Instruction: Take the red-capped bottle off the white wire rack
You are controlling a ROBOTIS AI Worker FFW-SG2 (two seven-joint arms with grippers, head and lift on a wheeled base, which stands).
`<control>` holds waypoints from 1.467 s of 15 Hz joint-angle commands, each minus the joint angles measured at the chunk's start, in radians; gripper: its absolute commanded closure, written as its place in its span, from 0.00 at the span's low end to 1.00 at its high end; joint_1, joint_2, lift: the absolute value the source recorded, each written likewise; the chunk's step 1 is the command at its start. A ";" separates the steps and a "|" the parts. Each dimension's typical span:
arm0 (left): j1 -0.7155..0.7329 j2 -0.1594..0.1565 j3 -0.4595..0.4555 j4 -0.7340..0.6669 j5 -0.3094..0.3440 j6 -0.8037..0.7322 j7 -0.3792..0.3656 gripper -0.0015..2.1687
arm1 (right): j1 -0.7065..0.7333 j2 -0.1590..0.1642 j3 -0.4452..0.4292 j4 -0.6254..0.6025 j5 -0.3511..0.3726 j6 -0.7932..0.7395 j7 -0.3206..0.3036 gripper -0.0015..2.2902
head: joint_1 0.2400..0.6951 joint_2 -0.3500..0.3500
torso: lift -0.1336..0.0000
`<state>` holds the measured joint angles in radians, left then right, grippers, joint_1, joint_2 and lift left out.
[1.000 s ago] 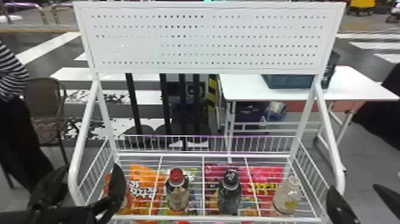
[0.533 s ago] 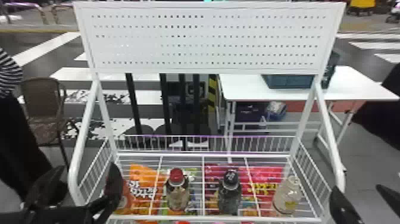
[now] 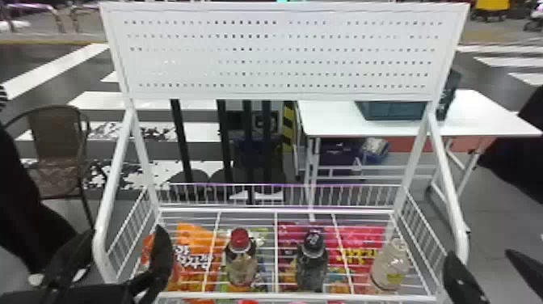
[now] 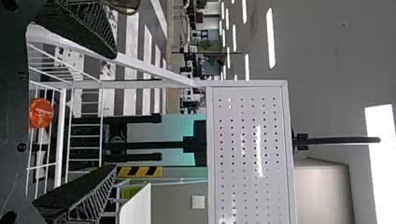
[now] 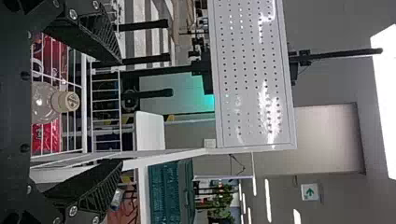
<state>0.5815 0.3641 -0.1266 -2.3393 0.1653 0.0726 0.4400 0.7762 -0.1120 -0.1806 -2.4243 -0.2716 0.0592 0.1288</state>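
Taking the middle of the rack's (image 3: 448,196) basket in the head view as the hub of a clock, the chair (image 3: 56,161) stands toward ten o'clock, on the floor beyond the rack. At nine o'clock, by the basket's left end, is the left gripper (image 3: 125,232), its fingers wide apart. In the left wrist view an orange cap (image 4: 41,113) lies between those fingers in the line of sight, its bright round top toward the camera.

Next is the orange bag (image 3: 192,258), also at nine, with wires crossing it. The red-capped bottle (image 3: 241,260) is in the rack, upright, also toward nine but close to the hub, between the orange bag and the dark bottle (image 3: 312,262). The white panel (image 3: 283,58) is at twelve, high on the rack.

The dark bottle stands just toward three, with the pink bag (image 3: 361,250) farther along. Between one and two are the table (image 3: 464,117) and the crate (image 3: 392,111) on it. The pale bottle (image 3: 390,267) is at three, near the basket's right end. Outside that end, also about three, is the right gripper (image 3: 480,254), fingers spread well apart.
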 commanded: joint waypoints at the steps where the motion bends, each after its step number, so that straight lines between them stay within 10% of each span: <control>1: 0.001 0.003 -0.051 0.008 0.000 0.000 -0.012 0.03 | -0.009 0.002 0.006 0.007 0.009 0.005 0.000 0.07 | 0.57 0.50 | 1.00; 11: -0.104 0.018 -0.300 0.244 -0.047 -0.055 -0.021 0.04 | -0.043 -0.003 0.021 0.048 0.017 0.011 -0.002 0.07 | 0.57 0.50 | 1.00; 22: -0.373 -0.051 -0.466 0.600 -0.035 -0.150 0.009 0.03 | -0.058 -0.011 0.016 0.080 0.017 0.008 0.000 0.07 | 0.57 0.50 | 1.00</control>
<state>0.2257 0.3157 -0.5925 -1.7611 0.1277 -0.0743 0.4473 0.7185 -0.1211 -0.1622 -2.3482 -0.2544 0.0670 0.1289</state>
